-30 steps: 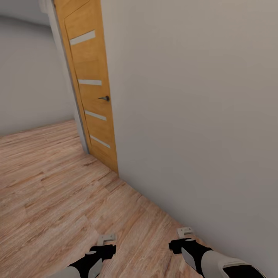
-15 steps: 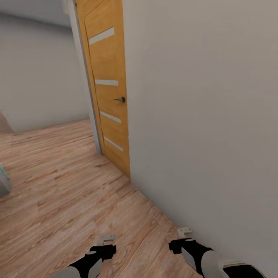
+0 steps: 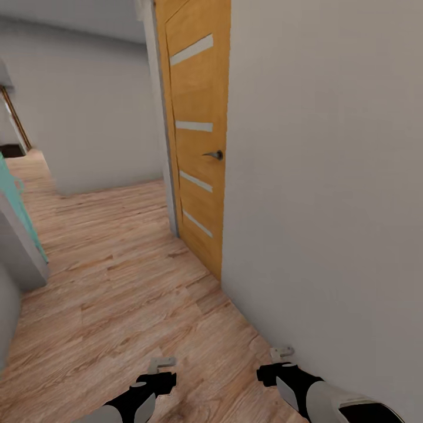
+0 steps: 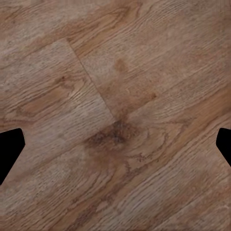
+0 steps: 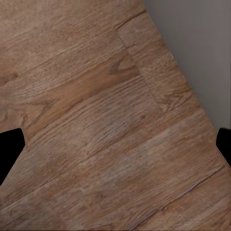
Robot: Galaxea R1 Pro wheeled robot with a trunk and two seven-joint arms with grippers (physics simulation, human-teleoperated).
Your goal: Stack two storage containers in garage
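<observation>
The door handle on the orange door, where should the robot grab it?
Grip the thin dark lever of the door handle near its free end, which points away from the door's near edge. Come from the hallway side, since the lever sticks out horizontally from the orange door.

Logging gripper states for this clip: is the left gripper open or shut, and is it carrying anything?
Open and empty: the left gripper shows its fingertips at opposite picture edges, with bare wood-plank floor between.

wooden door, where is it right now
In the head view the wooden door stands ahead, slightly left of centre, set where the grey wall ends, with its dark handle on the wall side and the wood-plank floor running past it.
</observation>
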